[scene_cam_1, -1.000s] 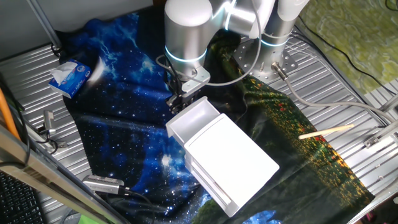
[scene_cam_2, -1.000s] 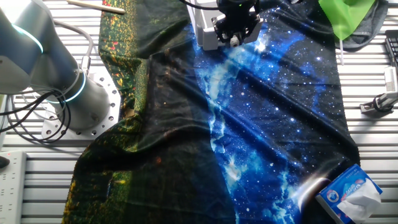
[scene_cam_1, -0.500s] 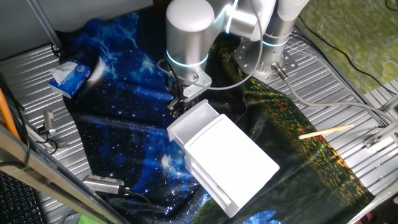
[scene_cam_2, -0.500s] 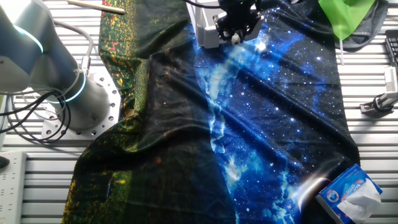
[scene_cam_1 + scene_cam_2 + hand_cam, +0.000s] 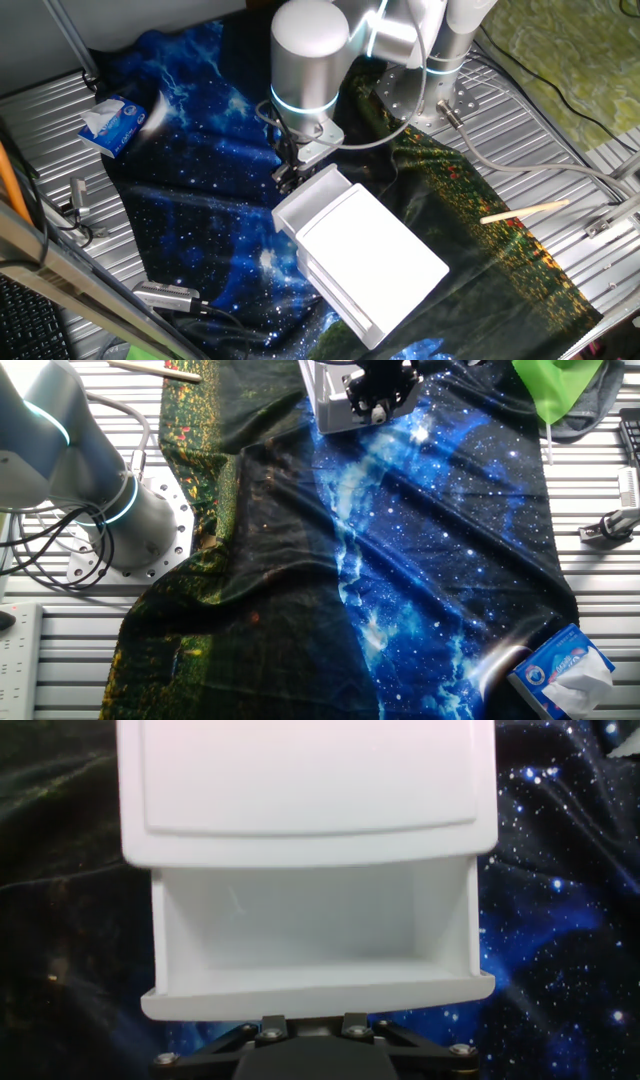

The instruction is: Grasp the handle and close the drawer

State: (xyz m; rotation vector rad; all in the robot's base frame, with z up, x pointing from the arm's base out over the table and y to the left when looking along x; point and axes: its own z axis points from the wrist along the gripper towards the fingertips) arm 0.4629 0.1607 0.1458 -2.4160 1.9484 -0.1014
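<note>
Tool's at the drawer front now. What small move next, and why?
Probably keep pushing straight toward the cabinet. The drawer is still partly out, its tray open, and the tool sits at its front panel; the handle itself is hidden.

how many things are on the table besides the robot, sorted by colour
White: 2, the cabinet and its open drawer
Blue and white: 1, the tissue pack
Green: 1, the cloth bundle
Pale wood: 1, the stick
Blue and dark starry: 1, the table cloth
Total: 6, plus a few more things around the edges
</note>
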